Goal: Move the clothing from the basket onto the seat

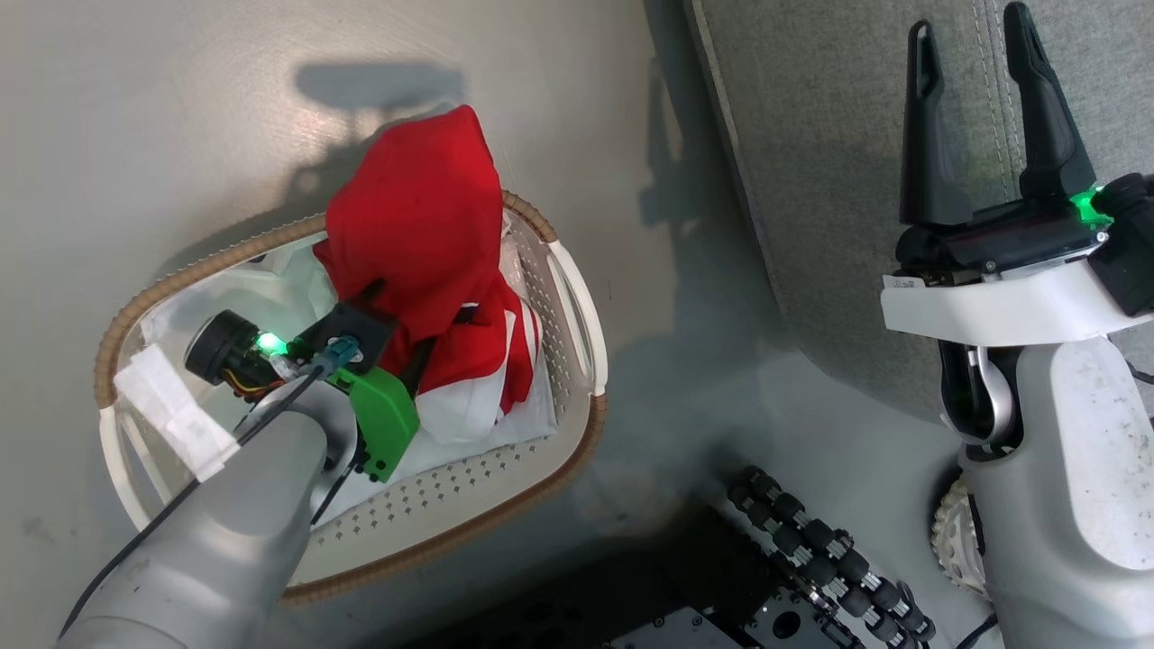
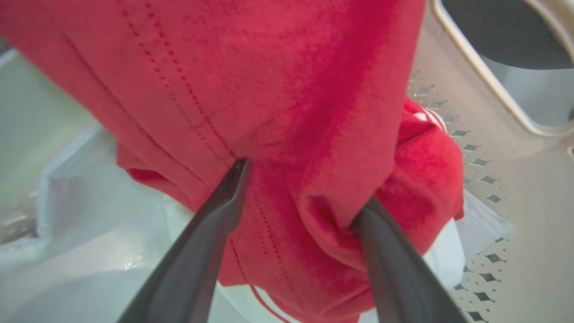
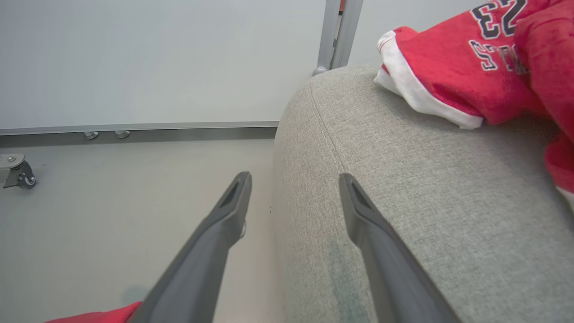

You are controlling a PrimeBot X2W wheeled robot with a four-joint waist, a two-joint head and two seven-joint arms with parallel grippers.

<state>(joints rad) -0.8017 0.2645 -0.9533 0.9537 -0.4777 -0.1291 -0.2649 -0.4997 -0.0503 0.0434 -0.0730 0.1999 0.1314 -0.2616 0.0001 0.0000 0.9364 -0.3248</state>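
Showing "23" lettering: red garment [image 3: 453, 76] on seat [image 3: 403, 202].

Plain grey floor [image 3: 112, 215], a white wall panel [image 3: 157, 58] with a metal post [image 3: 338, 33], a caster wheel [image 3: 18, 172] at its base.

The basket [image 1: 577, 324] sits on the floor [image 1: 135, 135] at about nine o'clock. The left pincer [image 1: 410, 338] reaches into it, its fingertips buried in a red garment [image 1: 419, 216] bunched up above the rim. At two o'clock the right pincer [image 1: 983, 117] hovers over the grey seat [image 1: 811, 180], its fingers apart and holding nothing.
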